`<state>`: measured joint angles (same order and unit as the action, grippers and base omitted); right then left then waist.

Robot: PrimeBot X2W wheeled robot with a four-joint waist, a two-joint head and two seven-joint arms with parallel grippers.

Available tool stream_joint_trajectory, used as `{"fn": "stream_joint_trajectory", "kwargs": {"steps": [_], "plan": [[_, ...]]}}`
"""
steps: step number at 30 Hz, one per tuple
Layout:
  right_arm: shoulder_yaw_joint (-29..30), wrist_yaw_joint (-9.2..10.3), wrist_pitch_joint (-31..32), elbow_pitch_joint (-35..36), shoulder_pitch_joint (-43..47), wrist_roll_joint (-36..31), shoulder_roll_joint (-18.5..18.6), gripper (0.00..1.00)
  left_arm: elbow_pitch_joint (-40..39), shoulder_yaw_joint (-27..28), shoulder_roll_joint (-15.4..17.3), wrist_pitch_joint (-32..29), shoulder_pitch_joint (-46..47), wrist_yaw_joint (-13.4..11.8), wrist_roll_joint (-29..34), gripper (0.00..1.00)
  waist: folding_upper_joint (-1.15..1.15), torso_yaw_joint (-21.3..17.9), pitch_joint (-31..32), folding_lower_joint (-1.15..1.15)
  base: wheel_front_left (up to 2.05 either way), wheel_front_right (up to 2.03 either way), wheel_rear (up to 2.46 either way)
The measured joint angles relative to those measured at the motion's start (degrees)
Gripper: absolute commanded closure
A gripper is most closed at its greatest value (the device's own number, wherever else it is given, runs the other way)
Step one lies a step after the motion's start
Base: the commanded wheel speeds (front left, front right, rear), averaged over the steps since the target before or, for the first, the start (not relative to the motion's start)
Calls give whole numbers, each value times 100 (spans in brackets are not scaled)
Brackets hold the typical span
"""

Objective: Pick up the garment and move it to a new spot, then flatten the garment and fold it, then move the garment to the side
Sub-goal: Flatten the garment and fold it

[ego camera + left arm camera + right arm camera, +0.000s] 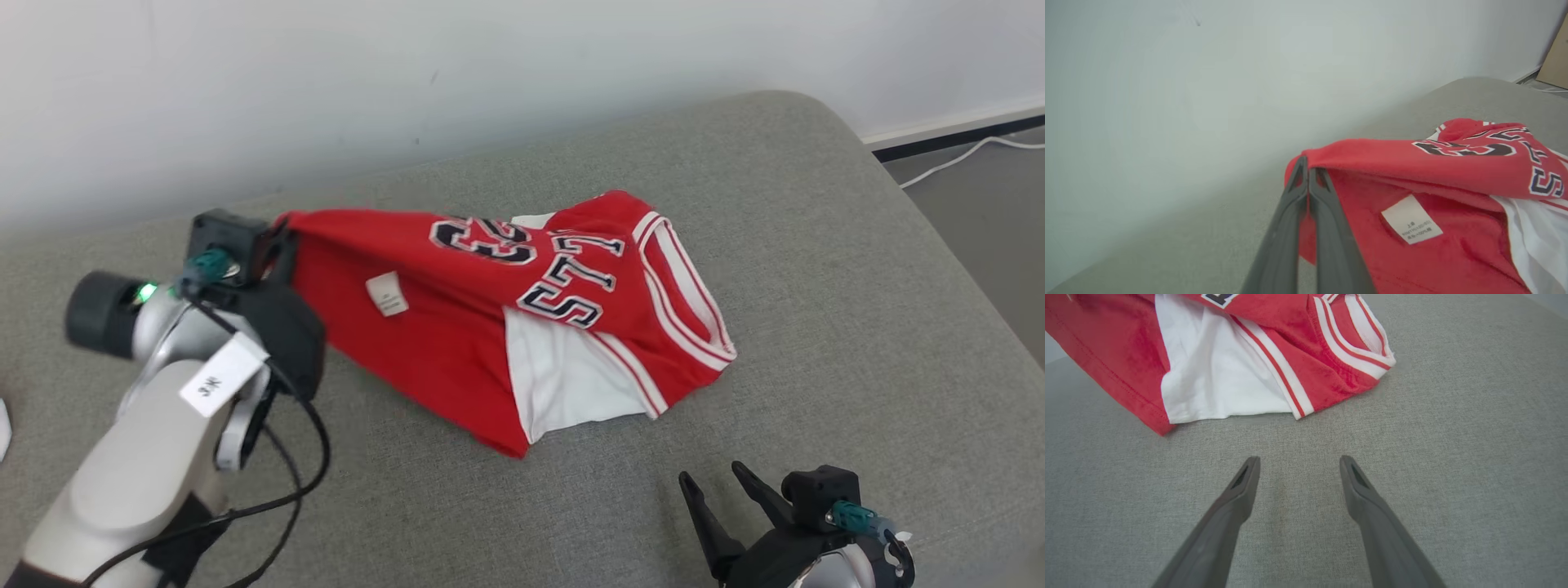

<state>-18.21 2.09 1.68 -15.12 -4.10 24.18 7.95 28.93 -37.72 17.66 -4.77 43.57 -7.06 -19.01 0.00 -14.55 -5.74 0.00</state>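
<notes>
One corner of the red garment [490,327] is clamped in the left gripper [284,238], fingers pressed together, in the head view. It is lifted off the grey cushion [857,310] while the rest lies there, likely for carrying elsewhere, and its dark, white-edged lettering sits sideways and part folded. The left wrist view shows a white care label [1411,219], its print too small to read. In the right wrist view the right gripper [1299,459] stands wide and empty just short of the striped hem, seemingly waiting.

left claw [1307,173] pinched on red garment [1433,228] edge, over grey cushion [1180,241].
</notes>
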Motion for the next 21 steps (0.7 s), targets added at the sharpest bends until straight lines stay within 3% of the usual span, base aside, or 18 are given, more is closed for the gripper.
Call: {"fn": "stream_joint_trajectory", "kwargs": {"steps": [13,14,15,21], "plan": [[-2,48,-16,65,71,0,46,0,747,579,374,-1106,-472,0,-7,100,0,100,-47,0,0,0,0],[-3,48,-15,66,71,0,48,0,758,619,399,-1128,-478,0,4,67,0,101,-55,0,0,0,0],[-4,48,-14,68,71,0,52,0,758,671,389,-1125,-480,-1,3,0,0,102,-65,0,0,0,0],[-21,46,-5,94,35,-2,52,0,753,655,148,-1089,-478,-4,12,0,0,90,-135,0,0,0,0]]}}
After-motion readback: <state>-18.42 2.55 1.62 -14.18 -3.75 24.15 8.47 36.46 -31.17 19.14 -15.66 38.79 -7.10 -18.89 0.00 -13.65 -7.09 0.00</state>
